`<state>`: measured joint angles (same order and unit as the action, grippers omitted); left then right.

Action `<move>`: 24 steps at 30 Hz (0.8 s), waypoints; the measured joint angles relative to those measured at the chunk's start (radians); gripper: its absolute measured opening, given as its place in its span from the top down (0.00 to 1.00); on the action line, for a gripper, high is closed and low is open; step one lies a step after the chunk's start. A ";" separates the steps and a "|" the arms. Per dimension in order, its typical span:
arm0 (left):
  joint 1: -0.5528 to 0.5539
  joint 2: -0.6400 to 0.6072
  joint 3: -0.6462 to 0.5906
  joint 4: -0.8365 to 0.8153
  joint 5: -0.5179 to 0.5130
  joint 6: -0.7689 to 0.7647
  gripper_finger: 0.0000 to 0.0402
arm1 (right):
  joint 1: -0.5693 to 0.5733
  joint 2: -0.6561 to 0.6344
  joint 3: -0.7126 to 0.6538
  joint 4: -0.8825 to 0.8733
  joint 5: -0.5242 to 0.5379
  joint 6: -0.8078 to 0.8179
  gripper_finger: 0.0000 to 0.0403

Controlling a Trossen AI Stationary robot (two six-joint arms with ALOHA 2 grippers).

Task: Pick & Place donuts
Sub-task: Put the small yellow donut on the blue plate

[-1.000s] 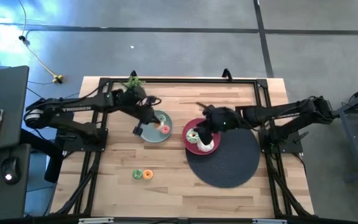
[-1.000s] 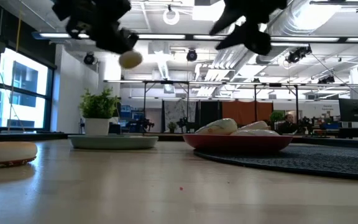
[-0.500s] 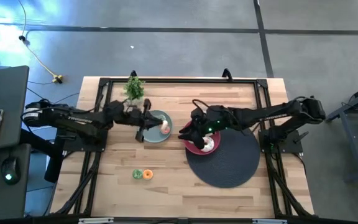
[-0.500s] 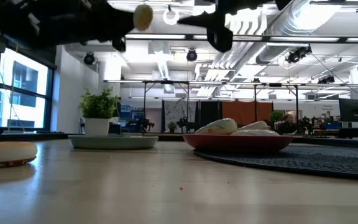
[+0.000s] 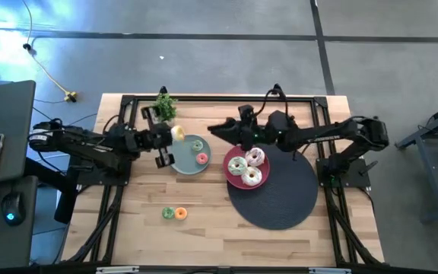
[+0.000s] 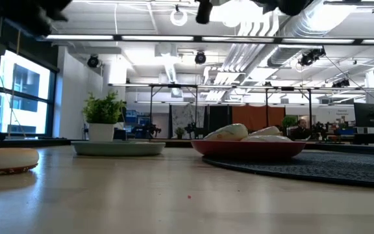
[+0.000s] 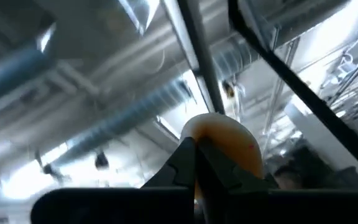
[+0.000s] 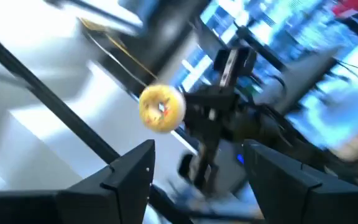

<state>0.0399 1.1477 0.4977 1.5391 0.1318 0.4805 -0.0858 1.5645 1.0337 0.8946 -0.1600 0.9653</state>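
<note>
My left gripper (image 5: 173, 137) is raised near the grey-green plate's (image 5: 182, 164) far-left rim, shut on a tiny yellow donut (image 5: 178, 132); the right wrist view also catches that donut (image 8: 161, 107). My right gripper (image 5: 214, 128) is open and raised between the two plates, holding nothing. The pink plate (image 5: 229, 172) carries the green-iced (image 5: 237, 164), pink-iced (image 5: 255, 156) and white-iced (image 5: 251, 176) donuts. A tiny pink donut (image 5: 202, 158) and a greenish one (image 5: 197, 144) lie on the grey-green plate. Tiny green (image 5: 169, 213) and orange (image 5: 181, 214) donuts lie on the table. My left gripper pinches the yellow donut by its near rim (image 7: 211, 144) between its two fingers (image 7: 185, 163). The fingers slant upward, pointing toward the table's right. The donut is lifted clear and stands out beyond the fingertips.
A dark round mat (image 5: 280, 199) lies under the pink plate's right part. A small potted plant (image 5: 163, 106) stands at the far edge, close to my left gripper. Black frame rails (image 5: 219, 98) run along the table's edges. Bare wood lies along the near side.
My left gripper has risen from over the grey-green plate, drawn back toward the table's left and tipped upward, keeping the yellow donut. My right gripper has lifted off the pink plate and moved toward the far-left. Both have climbed out of the low view.
</note>
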 joint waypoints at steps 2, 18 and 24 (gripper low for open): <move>0.004 0.000 0.064 -0.028 0.037 0.045 1.00 | 0.000 0.036 0.020 0.069 0.001 0.054 0.40; 0.080 0.062 0.277 -0.126 0.181 0.065 1.00 | 0.025 0.152 0.179 0.246 0.005 0.128 0.41; 0.080 0.142 0.327 -0.136 0.212 0.059 1.00 | 0.025 0.156 0.201 0.252 0.010 0.131 0.41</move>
<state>0.1200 1.2897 0.8251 1.4028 0.3441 0.5393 -0.0608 1.7206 1.2343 1.1466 -0.1504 1.0960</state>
